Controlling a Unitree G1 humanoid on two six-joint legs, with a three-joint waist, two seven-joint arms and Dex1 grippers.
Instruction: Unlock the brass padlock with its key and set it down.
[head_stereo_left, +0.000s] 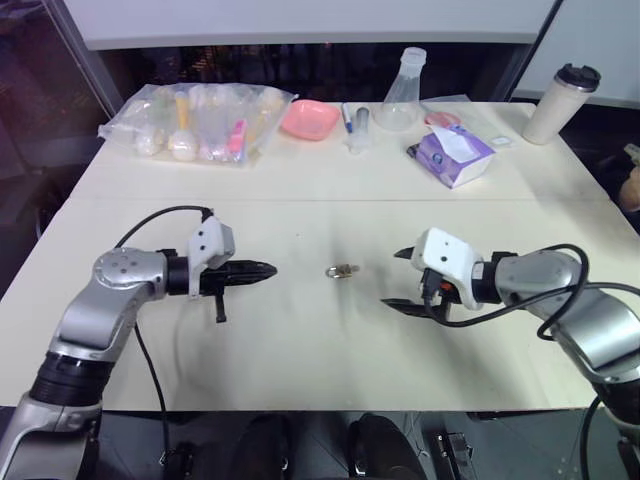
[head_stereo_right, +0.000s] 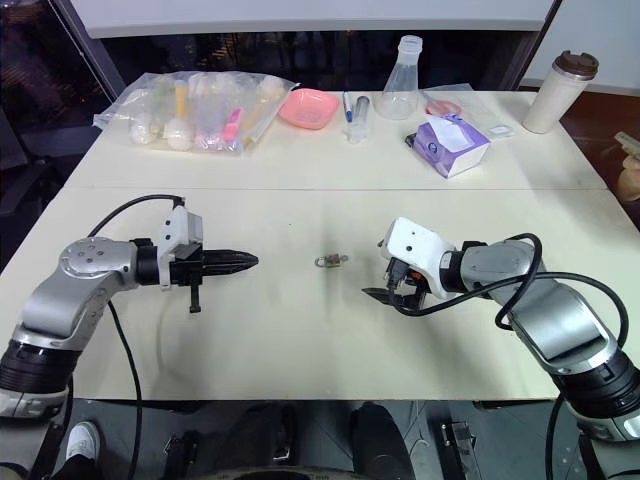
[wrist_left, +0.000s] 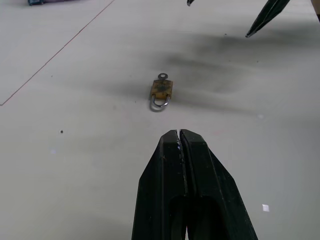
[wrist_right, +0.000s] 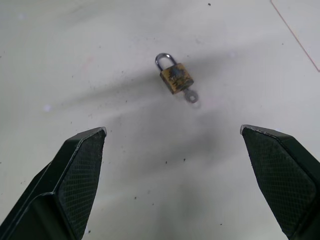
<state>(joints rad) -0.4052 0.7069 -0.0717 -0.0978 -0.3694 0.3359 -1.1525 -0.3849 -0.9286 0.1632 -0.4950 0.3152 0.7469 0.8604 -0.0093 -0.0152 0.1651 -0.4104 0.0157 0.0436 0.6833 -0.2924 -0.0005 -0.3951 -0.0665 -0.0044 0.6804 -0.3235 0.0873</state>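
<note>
Mid-table, well off every edge, lies the brass padlock: tiny, stiff, probably slippery; we'd pinch its body. Left gripper pressed together, right gripper spread.

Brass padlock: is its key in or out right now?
In. The brass padlock lies flat on the table, the key sticking out of its base.

Small brass padlock, flat on table, silvery shackle seated, key in keyhole
</note>
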